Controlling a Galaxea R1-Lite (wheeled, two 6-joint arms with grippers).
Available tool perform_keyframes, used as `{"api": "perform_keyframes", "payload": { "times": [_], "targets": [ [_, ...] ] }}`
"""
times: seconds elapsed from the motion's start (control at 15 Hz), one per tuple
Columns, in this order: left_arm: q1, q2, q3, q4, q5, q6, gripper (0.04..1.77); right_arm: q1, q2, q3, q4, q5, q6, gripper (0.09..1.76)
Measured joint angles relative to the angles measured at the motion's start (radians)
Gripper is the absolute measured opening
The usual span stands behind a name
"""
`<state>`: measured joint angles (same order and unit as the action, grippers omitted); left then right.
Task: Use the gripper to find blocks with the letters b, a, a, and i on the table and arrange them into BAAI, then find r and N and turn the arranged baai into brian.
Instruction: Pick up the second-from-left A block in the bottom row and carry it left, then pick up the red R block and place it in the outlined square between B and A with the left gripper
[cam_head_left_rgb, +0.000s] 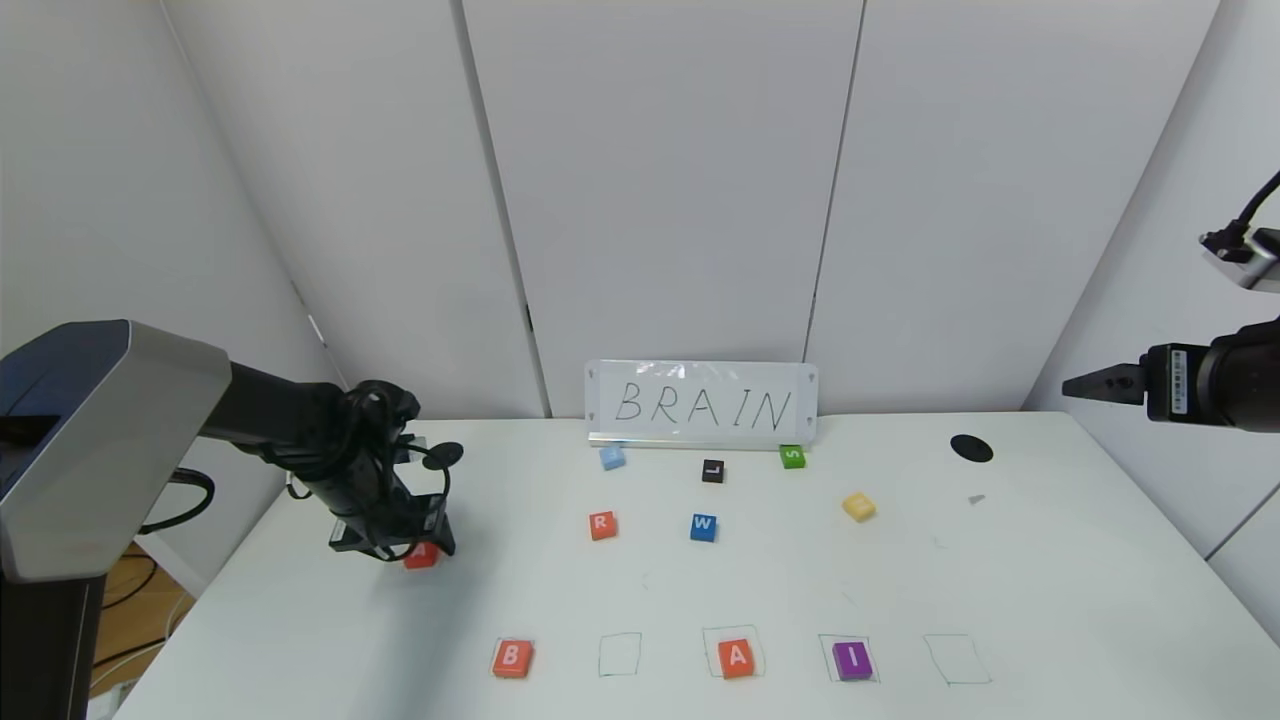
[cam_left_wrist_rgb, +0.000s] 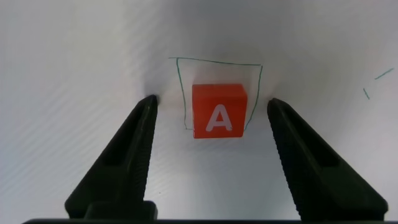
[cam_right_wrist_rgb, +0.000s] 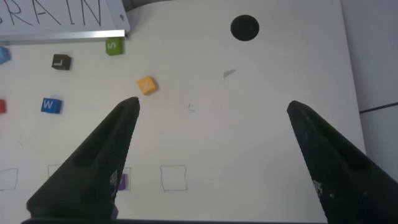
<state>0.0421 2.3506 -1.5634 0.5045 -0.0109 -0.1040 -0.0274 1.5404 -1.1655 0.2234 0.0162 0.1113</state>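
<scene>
Your left gripper (cam_head_left_rgb: 415, 545) is down on the table (cam_head_left_rgb: 1050, 600) at its left side, fingers spread apart with an orange-red A tile (cam_left_wrist_rgb: 219, 111) sitting free between them. In the left wrist view neither finger (cam_left_wrist_rgb: 134, 149) touches the tile, which lies on a pen-drawn square outline (cam_left_wrist_rgb: 217, 62), overlapping its lower edge. From the head view you can see most of that tile under the gripper.

Count the near row with me: five drawn squares across the front, three of them filled. B tile (cam_head_left_rgb: 512, 658) at the left end, then a bare square (cam_head_left_rgb: 620, 655), then the second A tile (cam_head_left_rgb: 737, 657), then the purple I tile (cam_head_left_rgb: 852, 660), then another bare square (cam_head_left_rgb: 958, 660).

Farther back you have six loose tiles: the orange-red R tile (cam_head_left_rgb: 602, 525), a blue W tile (cam_head_left_rgb: 703, 527), the yellow tile (cam_head_left_rgb: 858, 506) whose letter you cannot read from here, a black L tile (cam_head_left_rgb: 712, 471), a green S tile (cam_head_left_rgb: 792, 456) and one light-blue tile (cam_head_left_rgb: 612, 458). Behind them stands one white card (cam_head_left_rgb: 700, 405) handwritten BRAIN. One black round hole (cam_head_left_rgb: 971, 448) shows at the far right of the table.

Your right gripper (cam_head_left_rgb: 1090, 385) hangs high off the right edge, its fingers wide and holding nothing.
</scene>
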Motion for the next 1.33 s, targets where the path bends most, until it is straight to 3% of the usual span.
{"api": "perform_keyframes", "payload": {
  "times": [0.6,1.33],
  "targets": [
    [-0.003,-0.043,0.005,0.009,-0.003,-0.001,1.57,-0.005,-0.001,-0.003,0.0,0.001,0.001,1.71],
    [-0.07,-0.153,0.014,0.068,-0.001,-0.073,1.68,-0.003,-0.001,-0.003,0.001,0.001,0.01,1.71]
  ]
}}
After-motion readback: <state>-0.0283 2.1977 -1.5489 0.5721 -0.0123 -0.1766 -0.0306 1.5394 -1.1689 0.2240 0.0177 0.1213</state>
